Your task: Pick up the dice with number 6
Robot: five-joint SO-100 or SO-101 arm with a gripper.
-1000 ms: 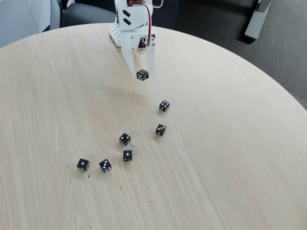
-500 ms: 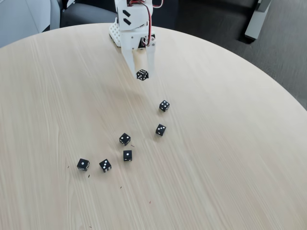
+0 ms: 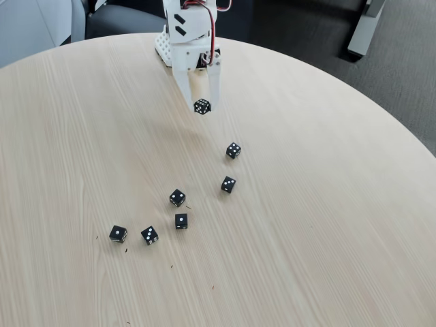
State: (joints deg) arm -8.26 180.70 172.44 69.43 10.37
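In the fixed view, the dice with number 6 [image 3: 202,106] is a small black cube densely dotted with white pips. It hangs above the round wooden table [image 3: 327,225], pinched at the tips of my white gripper [image 3: 202,105]. The gripper points down from the arm at the table's far edge and is shut on this die. Its shadow falls on the wood just below and to the left.
Several other black dice lie on the table nearer the camera: one [image 3: 234,150] and another [image 3: 228,184] below the gripper, a pair [image 3: 177,197] [image 3: 181,221] in the middle, and two [image 3: 118,234] [image 3: 149,235] at the lower left. Dark floor lies beyond the table's rim.
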